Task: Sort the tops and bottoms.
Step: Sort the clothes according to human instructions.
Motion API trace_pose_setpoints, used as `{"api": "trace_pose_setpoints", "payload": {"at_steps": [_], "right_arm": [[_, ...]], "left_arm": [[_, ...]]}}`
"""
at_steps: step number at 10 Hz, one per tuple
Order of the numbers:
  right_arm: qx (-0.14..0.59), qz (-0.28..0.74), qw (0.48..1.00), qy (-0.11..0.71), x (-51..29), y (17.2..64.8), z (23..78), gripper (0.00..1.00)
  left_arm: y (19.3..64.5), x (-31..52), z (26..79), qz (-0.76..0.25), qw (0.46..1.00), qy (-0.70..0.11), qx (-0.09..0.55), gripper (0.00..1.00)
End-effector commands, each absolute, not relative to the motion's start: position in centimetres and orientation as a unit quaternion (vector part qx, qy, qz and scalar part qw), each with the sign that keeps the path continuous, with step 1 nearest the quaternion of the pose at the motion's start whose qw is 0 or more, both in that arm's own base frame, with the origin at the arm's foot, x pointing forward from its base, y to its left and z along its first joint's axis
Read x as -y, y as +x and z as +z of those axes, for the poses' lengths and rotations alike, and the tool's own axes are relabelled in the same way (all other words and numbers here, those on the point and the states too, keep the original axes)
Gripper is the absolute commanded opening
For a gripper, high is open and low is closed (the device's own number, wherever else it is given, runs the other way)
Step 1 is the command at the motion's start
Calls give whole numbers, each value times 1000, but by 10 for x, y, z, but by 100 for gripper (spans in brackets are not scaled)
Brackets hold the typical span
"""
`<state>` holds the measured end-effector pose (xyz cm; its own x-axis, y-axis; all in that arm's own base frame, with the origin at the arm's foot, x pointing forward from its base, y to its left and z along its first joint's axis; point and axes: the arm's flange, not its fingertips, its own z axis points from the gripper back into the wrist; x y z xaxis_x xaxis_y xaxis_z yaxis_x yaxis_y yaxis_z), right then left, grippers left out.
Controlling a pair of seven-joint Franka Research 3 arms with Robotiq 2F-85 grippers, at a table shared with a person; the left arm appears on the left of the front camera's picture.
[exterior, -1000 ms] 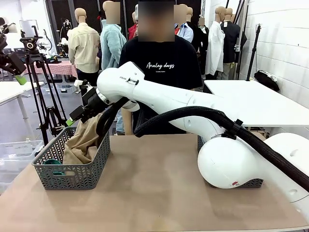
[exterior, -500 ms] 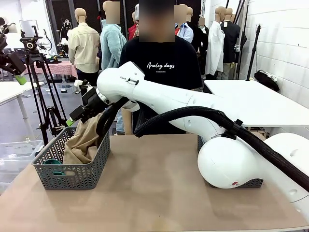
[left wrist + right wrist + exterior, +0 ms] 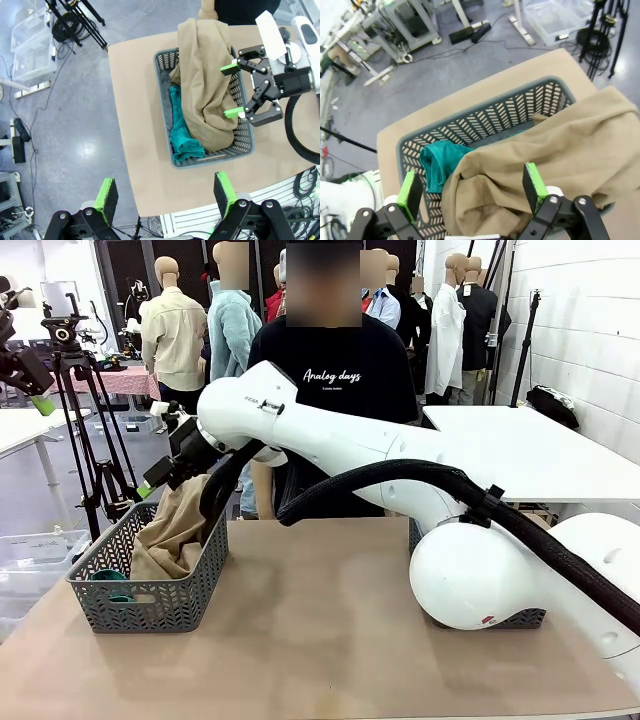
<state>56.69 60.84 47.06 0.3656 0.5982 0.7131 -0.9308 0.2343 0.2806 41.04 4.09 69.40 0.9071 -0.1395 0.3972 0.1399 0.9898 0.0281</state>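
Your right gripper [image 3: 240,90] hangs with fingers spread just above the loose tan-beige top [image 3: 207,80], which drapes over the far rim of the grey plastic lattice basket [image 3: 165,65], beside the teal-green top [image 3: 181,131]. Lift clear without snagging cloth; left gripper [image 3: 165,192] is also spread, empty.

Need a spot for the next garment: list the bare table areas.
Bare brown tabletop lies between the grey slatted plastic basket at left and the right arm's white base. The basket is crowded with the tan-beige top and teal-green top.
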Motion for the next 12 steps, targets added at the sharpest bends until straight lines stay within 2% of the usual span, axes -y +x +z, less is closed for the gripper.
{"api": "trace_pose_setpoints", "payload": {"at_steps": [1, 6, 12], "right_arm": [[267, 507, 767, 287, -576, 521, 500, 100], [320, 405, 830, 211, -473, 463, 580, 100], [327, 269, 886, 190, -382, 385, 601, 100]], "left_arm": [[410, -43, 695, -73, 976, 0, 206, 100], [410, -43, 695, -73, 976, 0, 206, 100], [410, -43, 695, -73, 976, 0, 206, 100]]}}
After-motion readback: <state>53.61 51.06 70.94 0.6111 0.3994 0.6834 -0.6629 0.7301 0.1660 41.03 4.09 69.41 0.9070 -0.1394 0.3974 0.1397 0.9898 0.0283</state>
